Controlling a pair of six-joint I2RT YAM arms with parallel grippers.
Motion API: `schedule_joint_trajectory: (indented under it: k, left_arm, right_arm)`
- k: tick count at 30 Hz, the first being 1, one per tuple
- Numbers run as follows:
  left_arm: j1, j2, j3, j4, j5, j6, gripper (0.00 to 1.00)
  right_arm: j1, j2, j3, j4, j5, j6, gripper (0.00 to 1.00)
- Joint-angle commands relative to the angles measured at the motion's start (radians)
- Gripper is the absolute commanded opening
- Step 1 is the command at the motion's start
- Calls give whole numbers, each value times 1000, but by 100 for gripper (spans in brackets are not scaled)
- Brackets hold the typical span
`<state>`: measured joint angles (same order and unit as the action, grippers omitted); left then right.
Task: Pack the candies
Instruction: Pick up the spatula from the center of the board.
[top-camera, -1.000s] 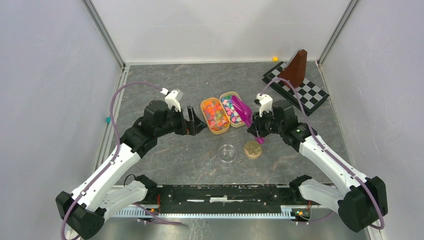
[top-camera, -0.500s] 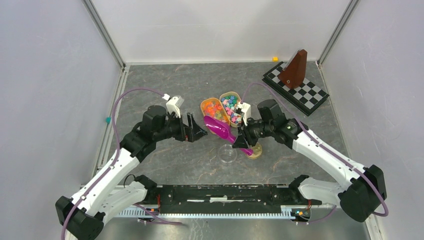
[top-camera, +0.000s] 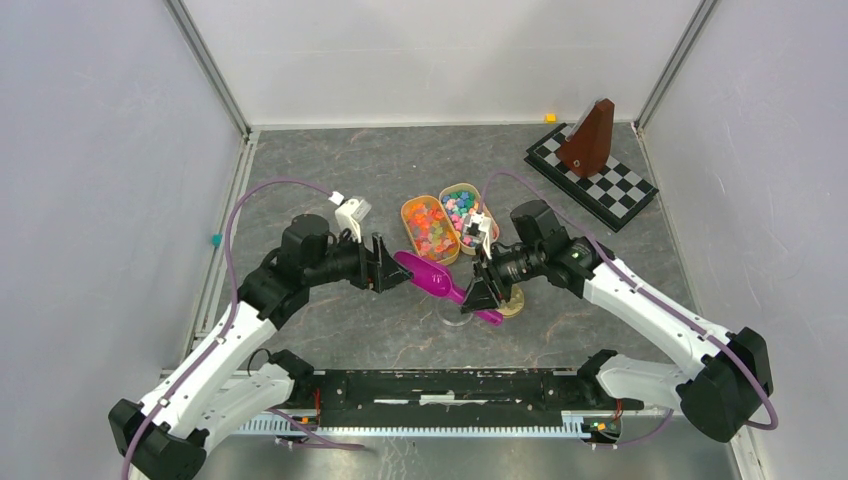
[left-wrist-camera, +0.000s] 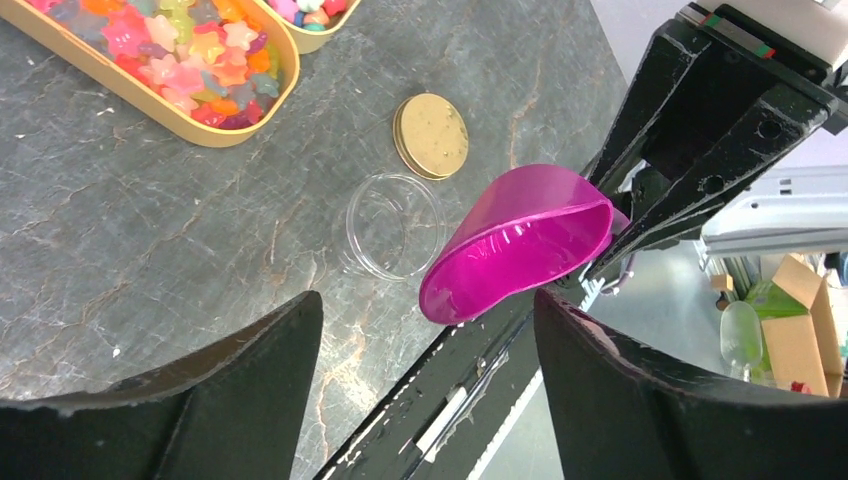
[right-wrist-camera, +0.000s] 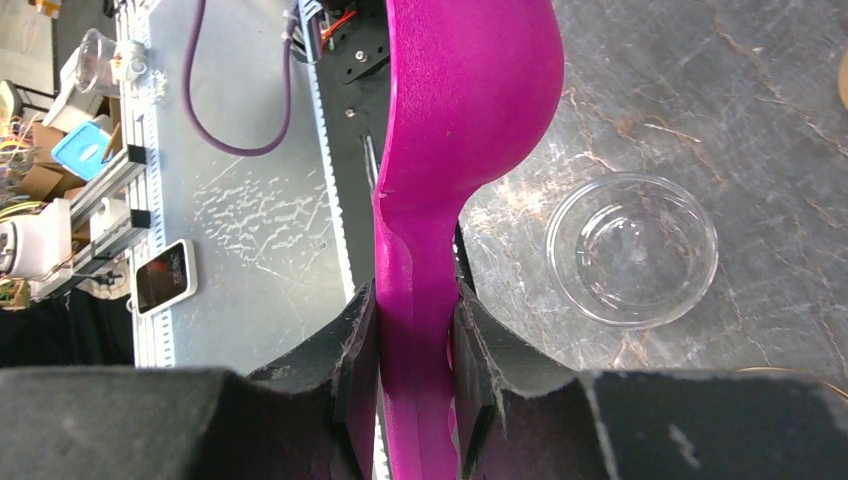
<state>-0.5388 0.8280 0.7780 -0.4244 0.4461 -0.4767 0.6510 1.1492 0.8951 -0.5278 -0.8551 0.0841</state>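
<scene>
The candies (top-camera: 430, 226) fill two tan oval trays, one (top-camera: 414, 237) beside the other (top-camera: 461, 211); the left wrist view shows the candies (left-wrist-camera: 170, 55) at top left. My right gripper (top-camera: 482, 290) (right-wrist-camera: 415, 295) is shut on the handle of a purple scoop (top-camera: 428, 275) (right-wrist-camera: 465, 90). The scoop (left-wrist-camera: 520, 245) lies level, and its bowl looks empty and points at my left gripper (top-camera: 388, 267) (left-wrist-camera: 428, 298). That gripper is open, with the scoop's lip just ahead of its fingertips. A clear round dish (left-wrist-camera: 395, 225) (right-wrist-camera: 632, 250) sits under the scoop.
A gold round lid (top-camera: 511, 300) (left-wrist-camera: 430, 135) lies beside the dish. At the back right a chequered board (top-camera: 612, 188) carries a brown pyramid-shaped block (top-camera: 590, 138). A small teal item (top-camera: 214, 240) lies at the left wall, and the black base rail (top-camera: 440, 385) runs along the near edge.
My right arm swung the scoop from above the candy trays up and left over the dish, toward the left gripper. The left gripper shifted slightly and its jaws narrowed a little.
</scene>
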Motion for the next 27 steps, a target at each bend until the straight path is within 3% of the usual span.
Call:
schedule_joint_trajectory:
  k: [1,14,17,21,25,27]
  left_arm:
    - [3,-18,7,32,82,71,80]
    - [3,-60,-6,126,201,72,48]
    - [3,-62,-13,140,217,70,34]
    - [3,-66,-19,148,226,78,3]
    - [3,-77,-23,166,229,63,2]
    - [3,-83,-29,173,226,51,2]
  right_arm:
    - [9,-13,27,37,-73,14,6]
    - [30,-40,4,85,-149,71,5]
    - [33,-47,5,90,-155,81,5]
    - [33,-53,-2,100,-161,91,6]
    - [34,-58,-8,95,-151,91,9]
    - [34,-62,-7,86,-132,84,19]
